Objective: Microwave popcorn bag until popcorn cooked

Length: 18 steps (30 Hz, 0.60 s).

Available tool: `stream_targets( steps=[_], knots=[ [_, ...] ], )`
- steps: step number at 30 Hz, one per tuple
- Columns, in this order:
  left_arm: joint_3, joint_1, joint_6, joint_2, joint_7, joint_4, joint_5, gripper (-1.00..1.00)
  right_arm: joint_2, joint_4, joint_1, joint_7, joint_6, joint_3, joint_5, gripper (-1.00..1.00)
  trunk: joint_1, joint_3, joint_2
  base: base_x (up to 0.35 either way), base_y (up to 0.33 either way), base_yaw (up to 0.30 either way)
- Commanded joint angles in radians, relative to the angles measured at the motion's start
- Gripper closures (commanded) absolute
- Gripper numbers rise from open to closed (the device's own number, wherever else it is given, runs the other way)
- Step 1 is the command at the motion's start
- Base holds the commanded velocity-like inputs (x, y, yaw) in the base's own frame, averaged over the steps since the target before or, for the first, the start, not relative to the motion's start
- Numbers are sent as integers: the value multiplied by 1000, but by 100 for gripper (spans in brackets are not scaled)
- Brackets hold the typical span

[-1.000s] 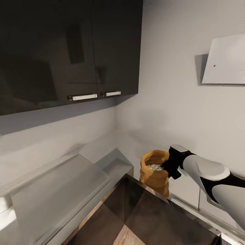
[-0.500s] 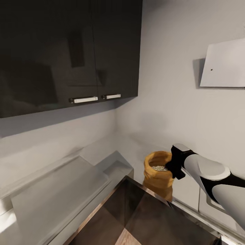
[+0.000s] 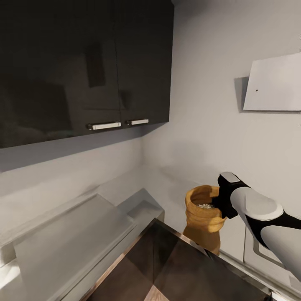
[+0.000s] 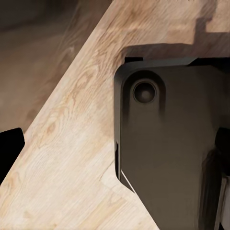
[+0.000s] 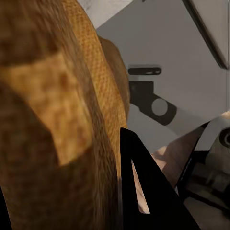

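Note:
The tan-orange popcorn bag (image 3: 203, 223) hangs in the air past the counter's inner corner, upright, with whitish popcorn (image 3: 205, 205) showing inside its rolled rim. My right gripper (image 3: 218, 205) is shut on the bag's rim on the side nearer my arm. In the right wrist view the bag's cloth (image 5: 52, 120) is very close, with one black finger (image 5: 136, 187) pressed against it. A pale boxy body (image 3: 71, 234) that looks like the microwave sits at lower left. A black tip of my left gripper (image 4: 9, 148) hangs over the wooden floor.
Glossy black wall cabinets (image 3: 83, 62) hang overhead at left. The slanted white hood (image 3: 274, 83) is on the right wall. Pale grey countertop (image 3: 159, 179) runs into the corner behind the bag. My own dark base (image 4: 167, 143) stands on the wooden floor (image 4: 62, 158).
My right gripper has carried the popcorn bag a little to the right, along the countertop's edge. The head camera has shifted slightly too.

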Motion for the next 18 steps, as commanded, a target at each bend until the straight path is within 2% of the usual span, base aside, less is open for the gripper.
stream_targets(
  steps=[1,14,18],
  knots=[
    [0,0,-3,0,0,1,0,-100,0,-2,0,-8,9,7,-10,100,0,1,0,0,0,0],
    [0,0,-2,0,0,1,0,-100,-1,-3,-11,-33,28,7,-10,100,0,23,0,-2,0,0],
    [0,-1,-1,-1,0,1,0,-100,-1,-3,-11,-33,30,7,-10,100,0,27,0,-180,-4,0]
  ],
)
